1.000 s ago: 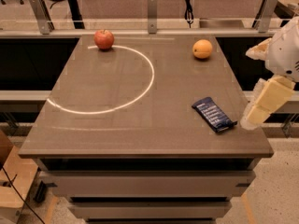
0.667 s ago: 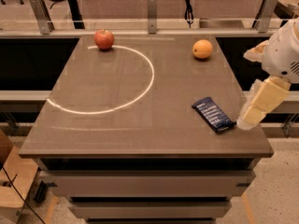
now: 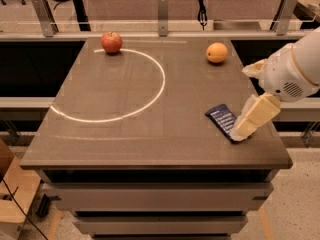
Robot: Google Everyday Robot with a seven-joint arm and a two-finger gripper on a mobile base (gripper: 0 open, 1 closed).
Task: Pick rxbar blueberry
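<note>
The rxbar blueberry [image 3: 222, 119] is a flat dark navy wrapper with white lettering, lying at the right front of the brown table [image 3: 130, 134]. My gripper [image 3: 243, 132] comes in from the right on a white arm, its cream-coloured fingers pointing down and left. Its tip sits over the bar's right end and hides that end. I cannot tell whether it touches the bar.
A red apple [image 3: 111, 42] stands at the table's far left. An orange [image 3: 216, 52] stands at the far right. A white arc [image 3: 150, 101] is drawn on the tabletop. The table's right edge [image 3: 280, 139] is just beside the gripper.
My gripper has moved left, from beside the table's right edge to over the bar's right end. The bar, apple and orange have not moved.
</note>
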